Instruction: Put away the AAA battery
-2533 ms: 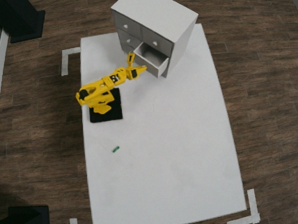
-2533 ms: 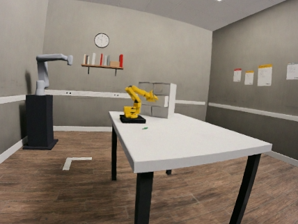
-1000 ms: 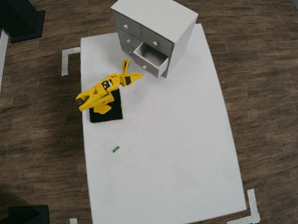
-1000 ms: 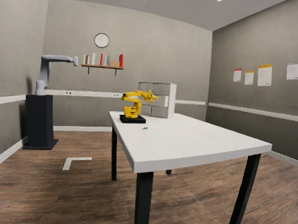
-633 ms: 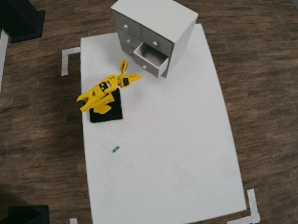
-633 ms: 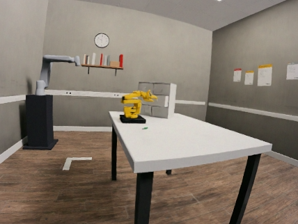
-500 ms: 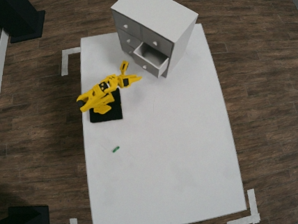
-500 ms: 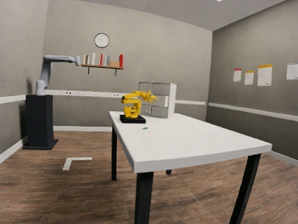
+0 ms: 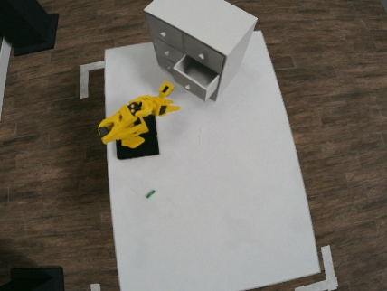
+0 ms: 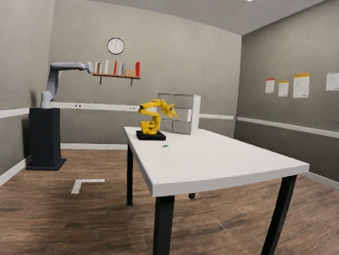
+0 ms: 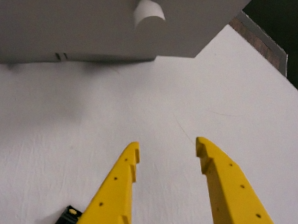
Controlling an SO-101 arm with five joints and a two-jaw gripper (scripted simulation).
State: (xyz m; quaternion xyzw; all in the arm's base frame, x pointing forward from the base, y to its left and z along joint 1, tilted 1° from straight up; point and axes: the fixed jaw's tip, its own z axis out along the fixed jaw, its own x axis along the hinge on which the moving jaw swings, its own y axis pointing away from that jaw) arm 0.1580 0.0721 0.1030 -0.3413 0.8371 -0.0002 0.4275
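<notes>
From the top view I have the yellow arm (image 9: 128, 119) folded back over its black base (image 9: 149, 149) near the left edge of the white table (image 9: 235, 181), with the gripper (image 9: 169, 97) pointing toward the grey drawer cabinet (image 9: 203, 27) at the far end. The gripper is partly open with nothing between its fingers; through the wrist camera I see both yellow fingers apart over bare table surface, and ahead of them the front of the pulled-out drawer (image 11: 90, 30) with its round knob (image 11: 149, 12), well clear of the fingertips. In the top view that middle right drawer (image 9: 199, 74) stands out from the cabinet, and its inside looks like plain grey to me, though the shadow at the back keeps me from being sure what it holds. The other drawer fronts sit flush. The AAA battery (image 9: 150, 193), a small green piece, lies on the table on the near side of the arm's base, well apart from both the gripper and the cabinet; the exterior view shows it (image 10: 165, 146) just in front of the base.
</notes>
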